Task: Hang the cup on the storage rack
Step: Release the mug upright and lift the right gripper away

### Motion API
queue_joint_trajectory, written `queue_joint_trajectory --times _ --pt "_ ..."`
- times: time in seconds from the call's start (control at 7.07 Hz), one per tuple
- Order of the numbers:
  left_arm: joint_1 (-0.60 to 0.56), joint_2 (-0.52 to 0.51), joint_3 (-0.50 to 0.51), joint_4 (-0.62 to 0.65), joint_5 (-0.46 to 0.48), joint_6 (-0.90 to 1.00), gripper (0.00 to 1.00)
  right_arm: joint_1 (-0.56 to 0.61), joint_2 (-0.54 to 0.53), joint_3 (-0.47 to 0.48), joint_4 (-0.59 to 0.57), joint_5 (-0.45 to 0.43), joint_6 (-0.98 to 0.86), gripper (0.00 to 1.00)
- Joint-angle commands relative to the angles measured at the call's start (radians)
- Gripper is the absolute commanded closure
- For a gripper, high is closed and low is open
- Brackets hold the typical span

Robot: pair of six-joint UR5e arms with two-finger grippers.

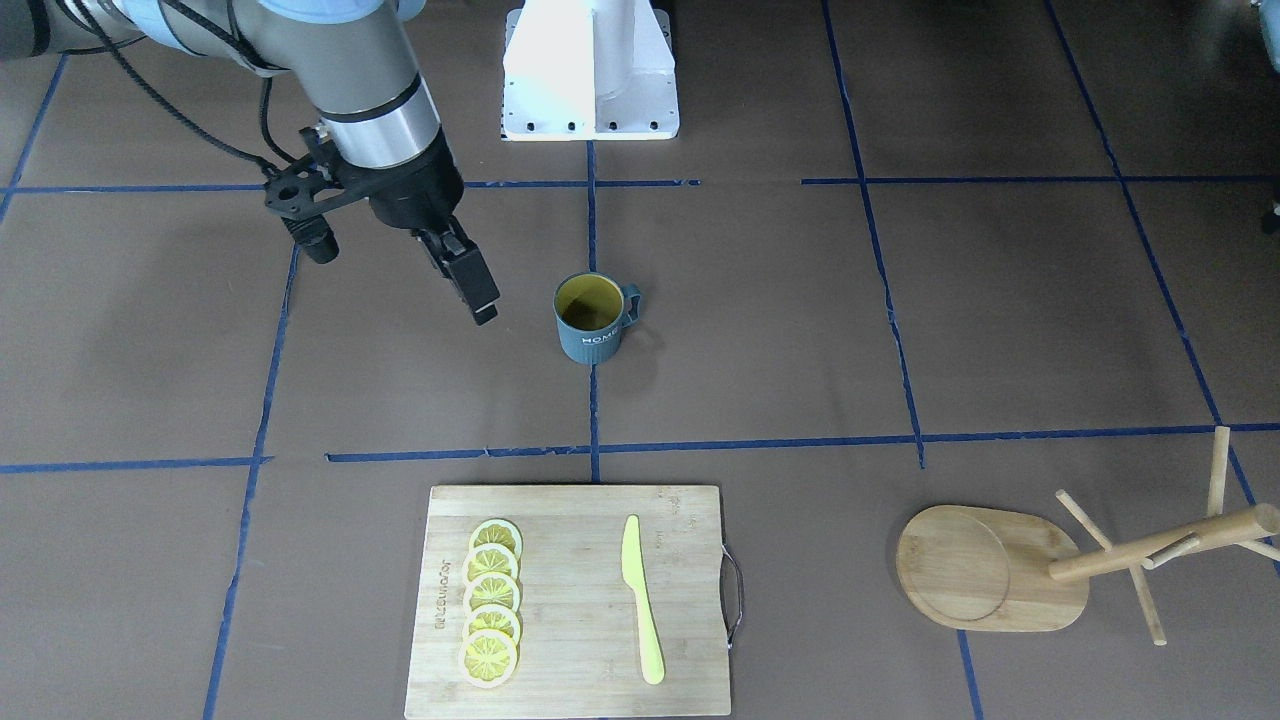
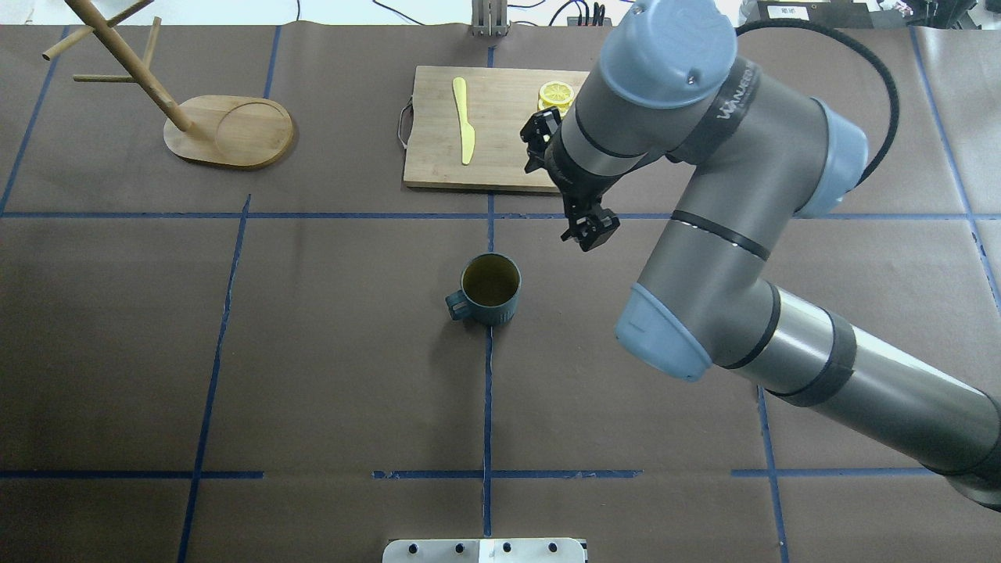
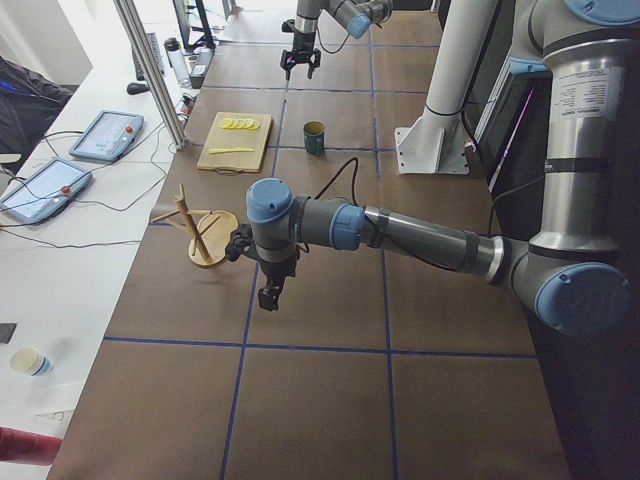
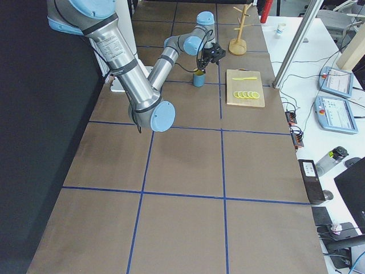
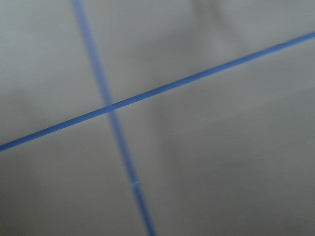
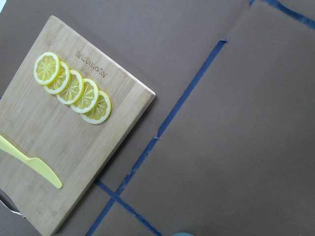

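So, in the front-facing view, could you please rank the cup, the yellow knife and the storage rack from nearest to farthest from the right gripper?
From the right gripper:
1. cup, just beside it, mid-table.
2. yellow knife, on the cutting board, operators' side.
3. storage rack, farthest, on the robot's left side.

Blurred brown table surface (image 5: 221, 162), two blue tape lines (image 5: 114, 105) crossing left of centre

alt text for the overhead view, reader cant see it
The right gripper hangs beside an upright teal cup at mid-table, not touching it. A wooden mug rack stands far left; a cutting board with a yellow knife and lemon slices lies beyond.
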Motion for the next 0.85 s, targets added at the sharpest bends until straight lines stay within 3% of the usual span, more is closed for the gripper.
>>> queue_joint_trajectory --times 0.0,0.28,0.57,0.71 --pt "0.171 -0.029 -0.13 -0.074 -0.007 -0.214 0.0 0.073 -0.07 0.01 -0.002 0.003 -0.258 0.0" --pt "0.314 -0.093 -0.126 -0.273 -0.004 -0.375 0.0 0.125 -0.126 0.004 -0.002 0.035 -0.526 0.0" --pt "0.461 -0.272 -0.079 -0.315 -0.003 -0.448 0.0 0.229 -0.2 -0.003 -0.002 0.163 -0.868 0.0" --pt "0.483 -0.371 -0.002 -0.321 -0.004 -0.448 0.0 0.286 -0.236 -0.023 -0.004 0.214 -1.052 0.0"
